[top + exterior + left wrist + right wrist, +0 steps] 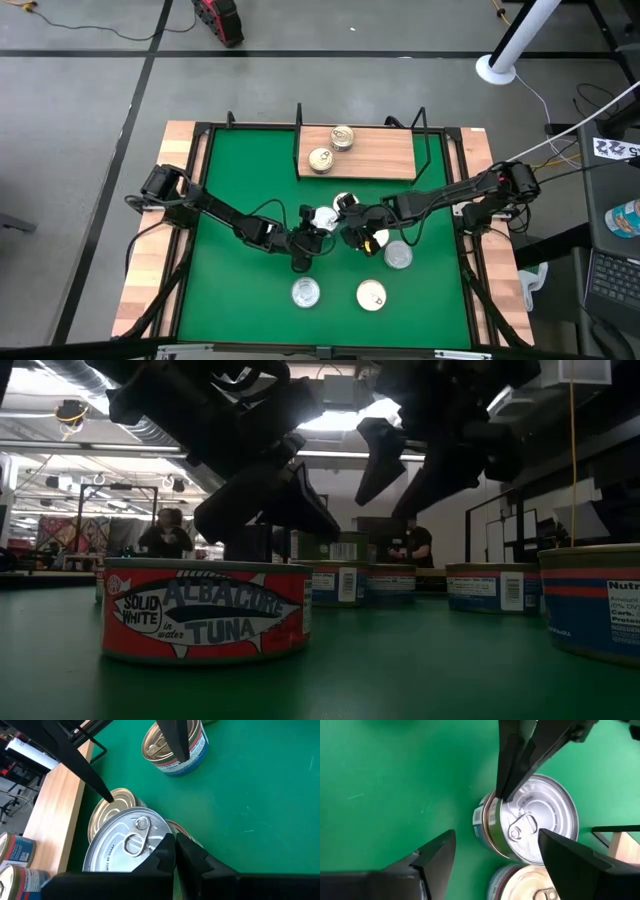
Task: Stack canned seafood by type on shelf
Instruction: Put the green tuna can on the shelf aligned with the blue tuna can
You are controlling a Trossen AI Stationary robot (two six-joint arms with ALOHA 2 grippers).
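Observation:
Several tins of canned seafood lie on the green table; two gold-topped ones (343, 137) (321, 159) rest on the wooden shelf (380, 155) at the far edge. At mid-table my left gripper (175, 854) is shut on the rim of a silver-topped tin (127, 845), which overlaps gold-topped tins (114, 802) beside it. My right gripper (505, 860) hangs open just above that same tin (535, 820), a finger on either side, touching nothing. From above, the two grippers (318, 224) (354, 228) nearly meet. My left gripper pinches the silver-topped tin at its rim (496, 802) with only its fingertips (512, 775). They come slanting down from the table's left side. The tin looks tilted, its green-labelled wall (481, 822) showing; whether it is clear of the tins beside it, I cannot tell.
Two tins (305, 292) (371, 295) lie near the front edge, one red-labelled tuna tin (205, 610) closest to the low camera. Further tins (398, 255) (376, 238) sit under the right arm. Black wire posts (428, 140) frame the shelf. People stand in the room beyond.

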